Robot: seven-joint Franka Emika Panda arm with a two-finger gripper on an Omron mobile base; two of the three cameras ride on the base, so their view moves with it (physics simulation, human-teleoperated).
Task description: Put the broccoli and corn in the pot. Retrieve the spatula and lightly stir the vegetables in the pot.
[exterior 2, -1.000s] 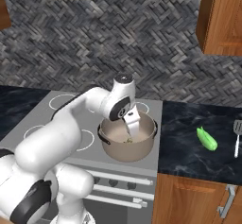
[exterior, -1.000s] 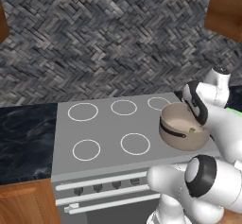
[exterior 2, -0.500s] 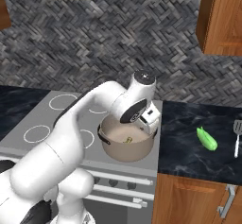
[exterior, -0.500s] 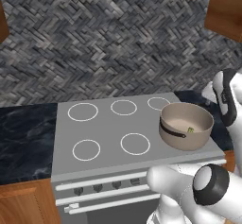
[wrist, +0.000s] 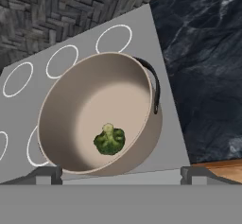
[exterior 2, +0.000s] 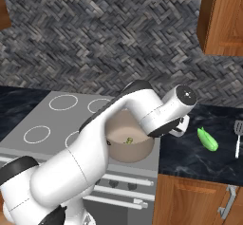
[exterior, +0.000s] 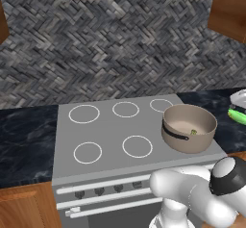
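Observation:
The beige pot (wrist: 90, 100) with its dark side handle stands on the stove's front right burner, also seen as the pot (exterior: 189, 127) and the pot (exterior 2: 129, 143). A dark green broccoli (wrist: 109, 141) floret lies on its floor. The corn (exterior 2: 207, 139), a bright green elongated piece, rests on the black counter right of the stove and shows as the corn (exterior: 237, 116) at the frame's edge. Further right lies the spatula (exterior 2: 237, 139), dark blade away from me. My gripper (wrist: 120, 175) is open and empty, hanging above the counter, right of the pot; the gripper (exterior 2: 176, 130) sits between pot and corn.
The grey stove top (exterior: 96, 126) has several ringed burners left of the pot. Black stone counter (exterior 2: 199, 164) flanks the stove on both sides. A wooden wall cabinet (exterior 2: 223, 15) hangs above the right counter. The herringbone wall is close behind.
The arm has swung right, from directly over the pot to beyond its right rim, over the counter. The gripper stayed open. The pot has not moved.

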